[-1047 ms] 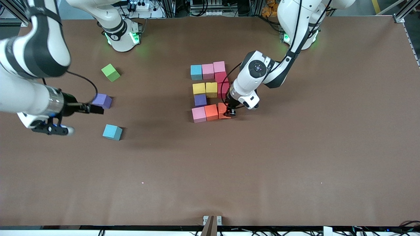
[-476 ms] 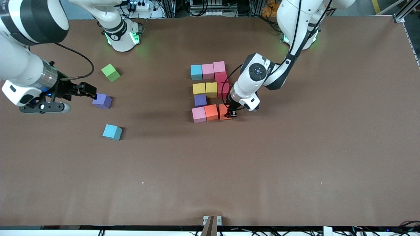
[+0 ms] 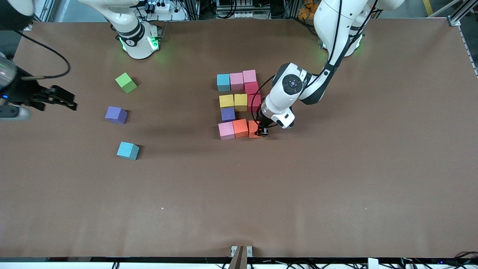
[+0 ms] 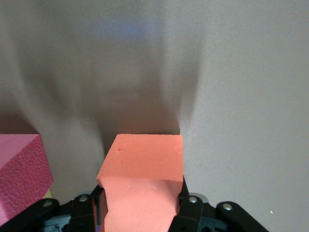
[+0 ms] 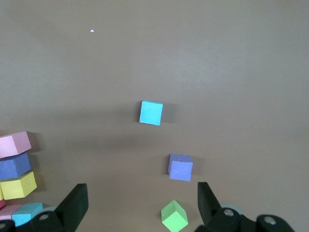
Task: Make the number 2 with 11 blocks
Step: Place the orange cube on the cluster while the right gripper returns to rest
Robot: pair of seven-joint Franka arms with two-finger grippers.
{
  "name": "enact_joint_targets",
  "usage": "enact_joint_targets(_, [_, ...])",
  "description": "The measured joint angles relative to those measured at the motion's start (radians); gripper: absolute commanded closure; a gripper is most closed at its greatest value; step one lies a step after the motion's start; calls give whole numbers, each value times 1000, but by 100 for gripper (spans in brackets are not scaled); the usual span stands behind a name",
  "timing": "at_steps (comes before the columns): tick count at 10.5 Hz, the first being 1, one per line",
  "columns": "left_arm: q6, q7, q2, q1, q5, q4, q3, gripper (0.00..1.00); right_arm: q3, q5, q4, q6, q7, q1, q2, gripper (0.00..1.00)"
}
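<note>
The blocks form a blocky number 2 (image 3: 239, 102) mid-table: blue (image 3: 223, 82) and two pink cubes farthest from the front camera, then two red, two yellow (image 3: 233, 101) and a purple cube (image 3: 228, 113). The row nearest the front camera holds a pink cube (image 3: 226, 130) and an orange one (image 3: 240, 127). My left gripper (image 3: 262, 129) is shut on a second orange block (image 3: 254, 129) at that row's end toward the left arm, low at the table. In the left wrist view the orange block (image 4: 142, 166) fills the left gripper (image 4: 140, 205), with a pink cube (image 4: 19, 166) beside it. My right gripper (image 3: 69, 101) hangs open and empty.
Three loose cubes lie toward the right arm's end: green (image 3: 126, 82), purple (image 3: 116, 115) and blue (image 3: 127, 150). The right wrist view shows the same blue (image 5: 151, 112), purple (image 5: 180, 167) and green (image 5: 174, 216) cubes beneath the open right gripper (image 5: 142, 208).
The right arm has pulled back from the loose purple cube toward its end of the table. The left gripper has barely shifted, still holding the orange block.
</note>
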Motion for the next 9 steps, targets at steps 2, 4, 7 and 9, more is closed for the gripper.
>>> enact_joint_targets(2, [0,0,6,0,2,8,0,78,-27,0,14,-18,-27,2,-10,0])
enact_joint_targets(4, [-1,1,7,0,3,9,-1,75,-59,0,38,-43,-65,3,-15,0])
enact_joint_targets(7, [-1,1,7,0,3,10,-1,71,-89,0,78,-56,-135,2,-16,0])
enact_joint_targets(9, [-1,2,8,0,3,11,-1,64,-88,0,87,-57,-141,4,-16,0])
